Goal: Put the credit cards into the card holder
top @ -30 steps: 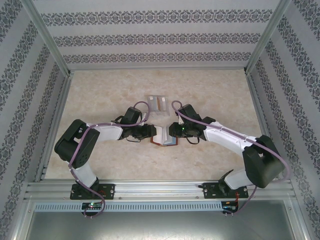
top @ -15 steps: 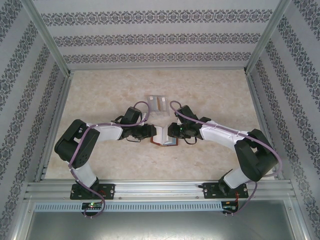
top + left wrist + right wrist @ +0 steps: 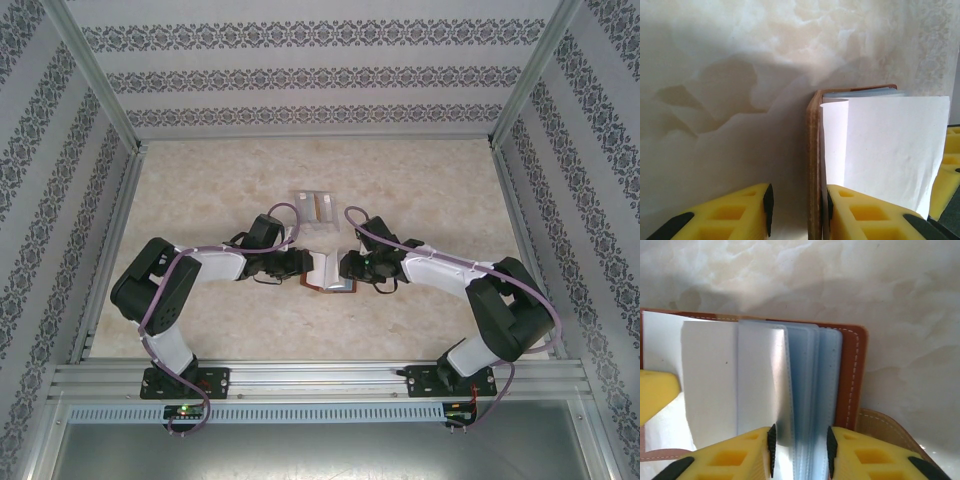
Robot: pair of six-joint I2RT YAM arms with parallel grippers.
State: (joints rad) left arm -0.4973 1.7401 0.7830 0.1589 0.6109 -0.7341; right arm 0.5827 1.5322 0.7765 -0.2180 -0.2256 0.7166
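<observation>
Right arm has tucked its elbow in a touch since a second ago; the left hasn't budged. The card holder (image 3: 330, 280) lies open mid-table between both grippers. The right gripper (image 3: 800, 440) is partly open around its greyish-blue pockets (image 3: 807, 385). The left gripper (image 3: 796, 200) is partly open, with the leather cover (image 3: 814, 165) against one finger and a gap on the other side. The credit cards (image 3: 318, 205) sit just beyond, on the table (image 3: 200, 200).
</observation>
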